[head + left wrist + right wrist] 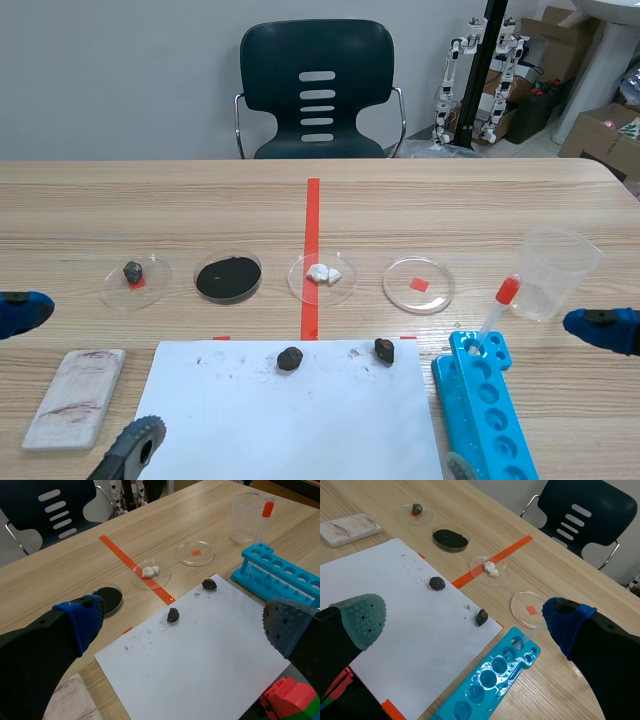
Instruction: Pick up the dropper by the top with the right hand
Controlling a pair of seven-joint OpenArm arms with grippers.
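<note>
Hanging with fingers far apart and gripping nothing, right gripper (462,620) high over the table near the white paper (420,645) and the blue test tube rack (490,680). Standing tilted in the rack's far end hole, red bulb up, untouched: the dropper (497,315), near the right gripper's blue pad. Sitting just beyond, clear plastic cup (560,272) and petri dish (418,284) with red square. Hanging spread and empty too, left gripper (185,622).

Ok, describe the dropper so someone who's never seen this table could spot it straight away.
Find the white paper at the near edge of the table; on the robot's right of it sits a blue rack. The dropper stands tilted in the rack's far end, near the clear cup. It alone is a thin clear tube with a red bulb on top.
</note>
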